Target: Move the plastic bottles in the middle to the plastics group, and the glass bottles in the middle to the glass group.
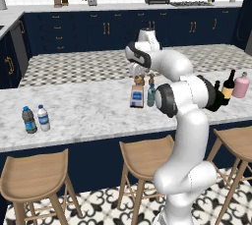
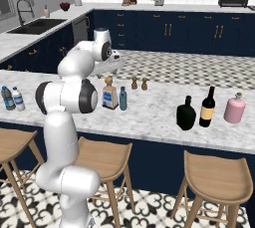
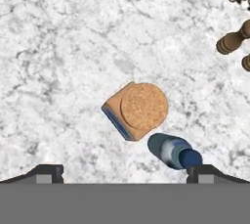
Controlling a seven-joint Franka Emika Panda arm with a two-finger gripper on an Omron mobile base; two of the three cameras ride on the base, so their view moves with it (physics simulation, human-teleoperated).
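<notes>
Wooden stools stand closest to the cameras, tucked under the front edge of the marble tabletop. Over the middle of that tabletop hang the jaws, spread wide and holding nothing, looking straight down on two bottles.

At the right end stands the glass group: a tall dark wine bottle with a yellow label and a rounded pink bottle with a tan stopper. A squat black flask with a narrow neck stands just beside the wine bottle, on its left in the right base view.

In the middle, the square clear bottle with its cork stopper wears an orange and blue label; its writing is too small to read. Just beside it stands the slim blue-grey water bottle, the two close but apart in the hand view.

At the far left end stand the plastics group: a dark grey water bottle and a clear blue-capped one, both with blue labels.

Two small brown shakers sit behind the middle pair.
</notes>
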